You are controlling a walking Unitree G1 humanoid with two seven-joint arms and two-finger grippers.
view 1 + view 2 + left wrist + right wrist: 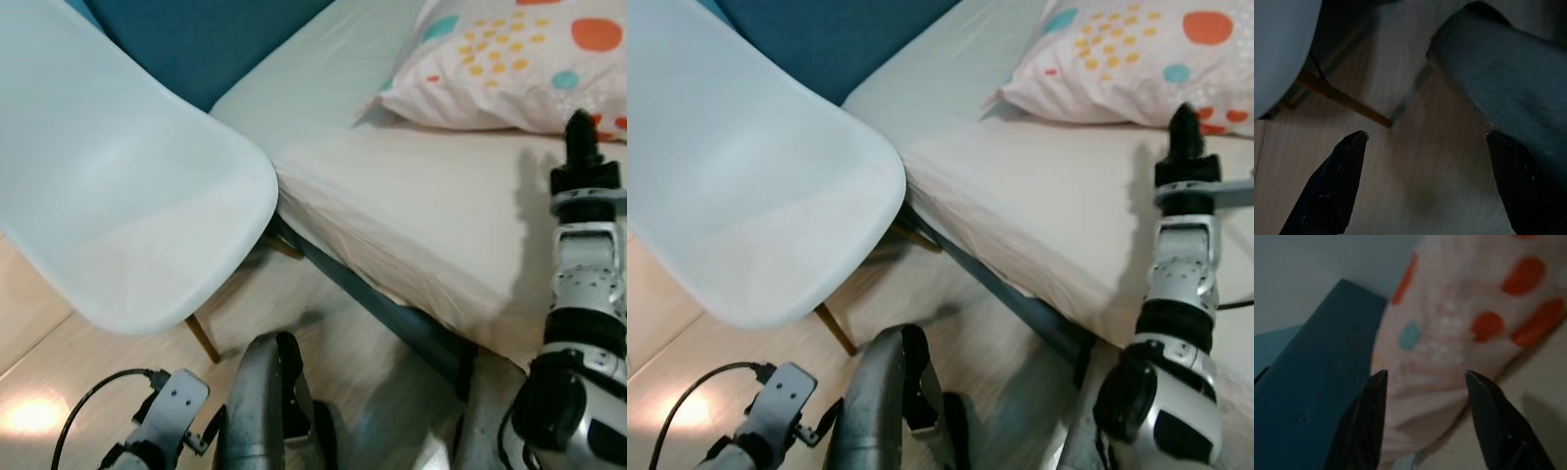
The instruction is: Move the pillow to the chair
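A white pillow (509, 64) with orange, yellow and teal dots lies at the far right of the bed (411, 196). My right gripper (580, 132) reaches over the mattress right at the pillow's near edge. In the right wrist view its fingers (1374, 416) stand open with the pillow (1449, 347) just ahead between them. The white plastic chair (118, 186) stands at the left, its seat bare. My left gripper (1425, 142) hangs low and open over the wooden floor beside the chair's leg (1337, 98).
A teal headboard (206, 39) rises behind the chair and bed. The bed's dark frame edge (382, 304) runs diagonally between chair and mattress. Light wooden floor (39, 392) lies below, with my own leg (265, 401) and a black cable (88, 401) near the bottom.
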